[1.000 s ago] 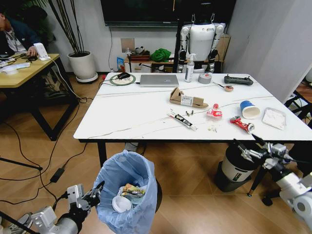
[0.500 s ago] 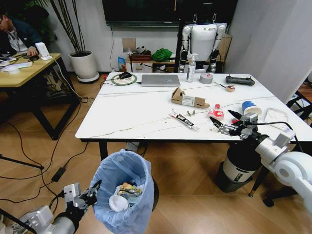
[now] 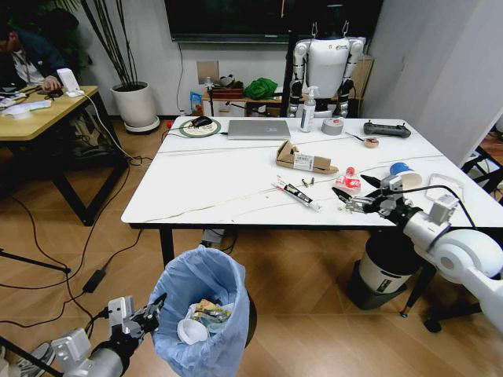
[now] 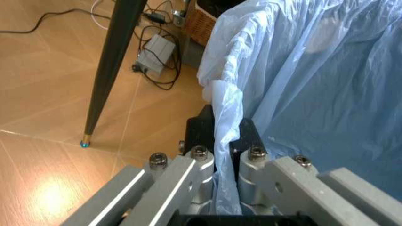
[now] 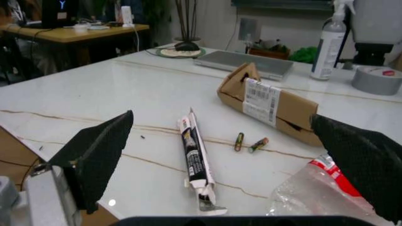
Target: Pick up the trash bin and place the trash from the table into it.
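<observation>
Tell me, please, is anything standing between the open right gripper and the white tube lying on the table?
Nothing visible does. The right gripper hangs open over the table's near edge, and only bare tabletop separates it from the white tube.

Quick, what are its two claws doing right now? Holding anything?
Left gripper: shut on the trash bin's blue bag rim, holding the bin beside the table.
Right gripper: jaws open, empty, above the table edge near the white tube.
</observation>
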Controlling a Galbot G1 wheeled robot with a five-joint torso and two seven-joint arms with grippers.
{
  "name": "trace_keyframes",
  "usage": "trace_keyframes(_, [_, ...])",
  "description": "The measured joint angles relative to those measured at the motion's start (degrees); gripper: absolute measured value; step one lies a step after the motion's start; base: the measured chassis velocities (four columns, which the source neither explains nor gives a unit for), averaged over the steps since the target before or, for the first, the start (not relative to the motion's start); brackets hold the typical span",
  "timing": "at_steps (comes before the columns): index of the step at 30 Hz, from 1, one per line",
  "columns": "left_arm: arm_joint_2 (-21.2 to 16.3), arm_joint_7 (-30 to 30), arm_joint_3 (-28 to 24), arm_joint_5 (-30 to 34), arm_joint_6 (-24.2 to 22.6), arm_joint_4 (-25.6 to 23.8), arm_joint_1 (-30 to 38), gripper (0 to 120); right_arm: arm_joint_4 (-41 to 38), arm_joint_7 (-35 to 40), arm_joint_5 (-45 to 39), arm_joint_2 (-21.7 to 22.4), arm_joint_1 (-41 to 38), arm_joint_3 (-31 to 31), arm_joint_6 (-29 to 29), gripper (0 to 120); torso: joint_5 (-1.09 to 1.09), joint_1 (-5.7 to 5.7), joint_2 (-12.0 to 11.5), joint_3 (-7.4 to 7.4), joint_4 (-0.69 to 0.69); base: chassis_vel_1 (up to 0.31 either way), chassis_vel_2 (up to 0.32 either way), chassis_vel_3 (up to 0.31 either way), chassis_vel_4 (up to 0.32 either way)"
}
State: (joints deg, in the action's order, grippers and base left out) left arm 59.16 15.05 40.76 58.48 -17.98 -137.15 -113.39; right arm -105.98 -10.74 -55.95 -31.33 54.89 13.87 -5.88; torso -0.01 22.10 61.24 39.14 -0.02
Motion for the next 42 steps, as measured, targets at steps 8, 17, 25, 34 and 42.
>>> trace_keyframes(8, [-0.42, 0.07, 1.48, 0.74, 0.01, -0.23, -0.19, 0, 4.27, 2.82, -1.15, -4.31, -16.02, -14.99, -1.45, 100, -0.06, -0.01, 0.0, 0.0, 0.04, 0.0, 0.0, 0.0, 0.0])
trace_keyframes(17, [-0.51, 0.2, 1.71, 1.29, 0.0, 0.06, 0.31, 0, 11.35, 2.6, -1.53, -8.55, -25.15, -27.2, -1.79, 100, 0.01, 0.0, 0.0, 0.0, 0.02, 0.0, 0.0, 0.0, 0.0])
trace_keyframes(25, [-0.8, 0.45, 1.44, 2.07, 0.01, 0.77, 1.27, 0, 16.89, 0.94, -0.84, -10.8, -28.1, -32.45, -1.71, 100, 0.0, 0.0, 0.0, 0.0, 0.01, 0.0, 0.0, 0.0, 0.0])
trace_keyframes(34, [-0.87, 0.91, 1.41, 2.68, -0.1, 0.86, 1.58, 0, 22.05, -0.63, -0.06, -13.37, -29.71, -33.53, -1.16, 100, 0.01, 0.0, 0.0, 0.0, 0.01, 0.0, 0.0, 0.0, 0.0])
trace_keyframes(42, [-0.7, 0.93, 1.26, 2.67, -0.14, 0.96, 1.62, 0, 24.42, -1.83, 1.17, -13.72, -29.52, -33.59, -0.66, 79, 0.01, 0.0, 0.0, 0.0, 0.01, 0.0, 0.0, 0.0, 0.0])
